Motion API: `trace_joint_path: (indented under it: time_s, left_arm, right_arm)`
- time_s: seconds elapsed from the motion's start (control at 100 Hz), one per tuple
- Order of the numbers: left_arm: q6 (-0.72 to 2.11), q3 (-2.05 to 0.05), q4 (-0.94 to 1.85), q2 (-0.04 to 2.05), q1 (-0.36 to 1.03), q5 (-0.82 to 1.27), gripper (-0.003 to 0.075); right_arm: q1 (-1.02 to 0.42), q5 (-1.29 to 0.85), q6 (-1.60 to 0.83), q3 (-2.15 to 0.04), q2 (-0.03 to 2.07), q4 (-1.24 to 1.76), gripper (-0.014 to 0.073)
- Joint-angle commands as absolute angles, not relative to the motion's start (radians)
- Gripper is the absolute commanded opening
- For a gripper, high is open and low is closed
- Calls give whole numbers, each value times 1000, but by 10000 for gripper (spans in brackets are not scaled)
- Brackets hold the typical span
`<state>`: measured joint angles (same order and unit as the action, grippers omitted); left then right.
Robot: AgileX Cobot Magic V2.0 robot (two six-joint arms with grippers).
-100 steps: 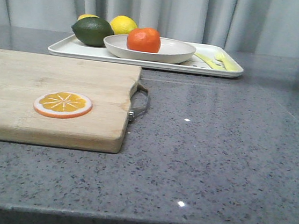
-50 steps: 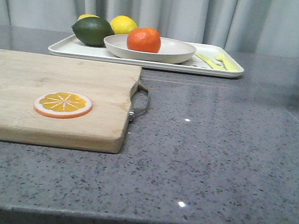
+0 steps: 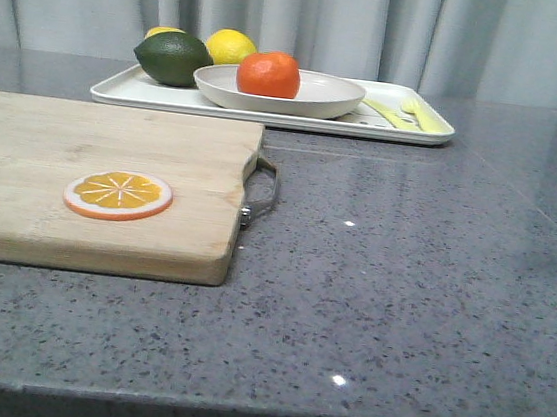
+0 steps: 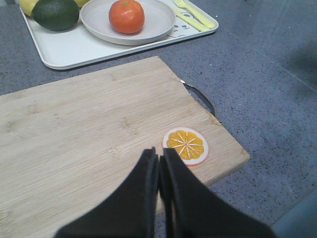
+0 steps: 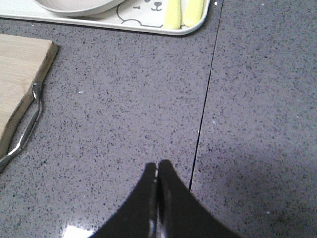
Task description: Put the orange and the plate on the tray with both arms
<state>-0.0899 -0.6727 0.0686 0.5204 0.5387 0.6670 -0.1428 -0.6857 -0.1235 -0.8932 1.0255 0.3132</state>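
The orange (image 3: 269, 74) rests in the off-white plate (image 3: 321, 98), and the plate stands on the white tray (image 3: 121, 93) at the back of the table. They also show in the left wrist view: orange (image 4: 127, 16), plate (image 4: 158, 22), tray (image 4: 69, 49). The right wrist view shows the plate's edge (image 5: 74, 6) and the tray's bear drawing (image 5: 141, 12). My left gripper (image 4: 159, 156) is shut and empty above the wooden board. My right gripper (image 5: 157, 166) is shut and empty above the bare grey counter. Neither gripper shows in the front view.
A wooden cutting board (image 3: 60, 184) with a metal handle (image 3: 260, 191) lies front left, with a flat orange slice disc (image 3: 118, 194) on it. On the tray stand a dark green fruit (image 3: 172, 58), a yellow lemon (image 3: 231, 46) and yellow cutlery (image 3: 402, 112).
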Motion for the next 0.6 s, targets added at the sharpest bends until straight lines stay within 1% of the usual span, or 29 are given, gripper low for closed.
trace_joint_path:
  time_s: [0.0, 0.26, 0.59]
  left_arm:
    - [-99, -698, 80, 527, 535, 614, -19]
    - [-99, -677, 80, 491, 535, 624, -19]
    - [-99, -570, 101, 328, 535, 625, -19]
  right_arm:
    - [-141, -572, -139, -842, 929, 319, -69]
    - [-141, -488, -139, -629, 699, 319, -69]
    - [-141, -484, -139, -429, 386, 319, -69]
